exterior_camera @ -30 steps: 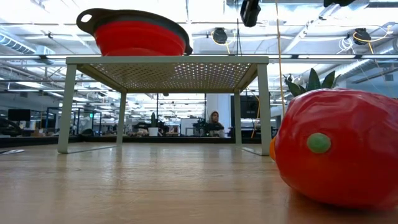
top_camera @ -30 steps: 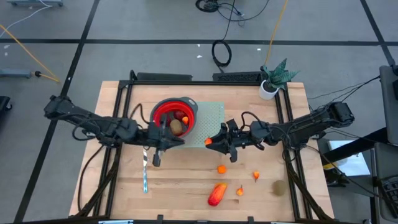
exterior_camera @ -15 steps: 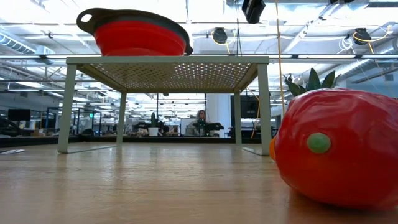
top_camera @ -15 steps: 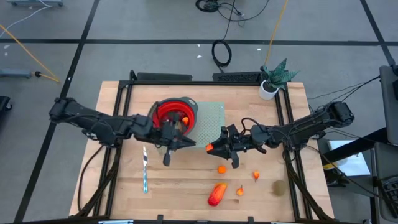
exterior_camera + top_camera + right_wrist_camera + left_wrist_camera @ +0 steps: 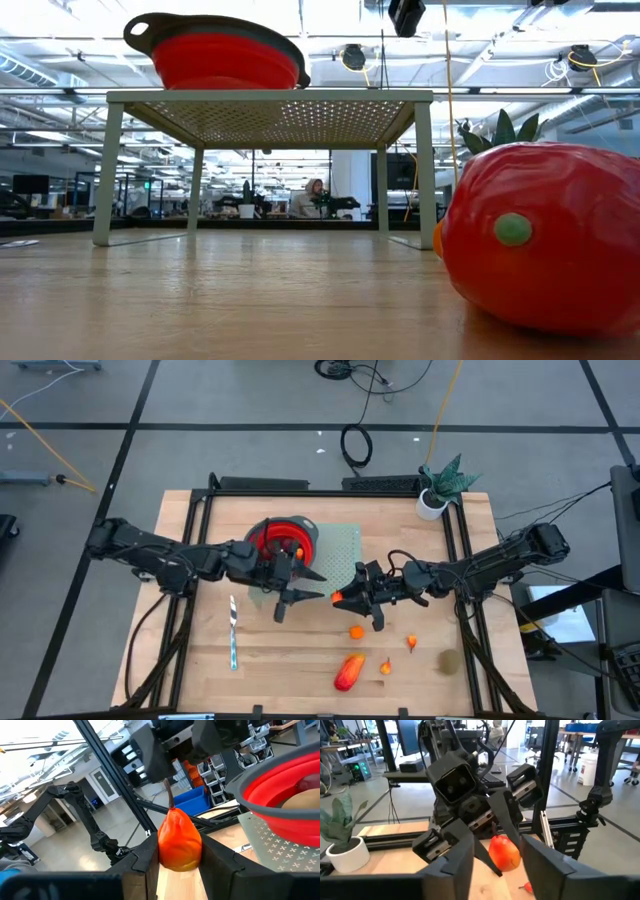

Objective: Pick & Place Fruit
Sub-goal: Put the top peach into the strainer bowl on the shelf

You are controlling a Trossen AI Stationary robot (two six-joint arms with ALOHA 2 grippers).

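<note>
We see right hand [image 5: 340,597] pinching orange pear-like fruit [image 5: 180,842] above desk [image 5: 190,660], near red bowl [image 5: 300,532] (on perforated stand). Left hand [image 5: 300,588] spread, empty, facing it. Next: left hand closes in on fruit, takes it from right hand.

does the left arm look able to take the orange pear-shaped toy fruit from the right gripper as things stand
Probably yes. The left gripper faces the orange pear-shaped toy fruit with its fingers parted. The right gripper pinches the pear's sides, leaving its near face exposed.
</note>
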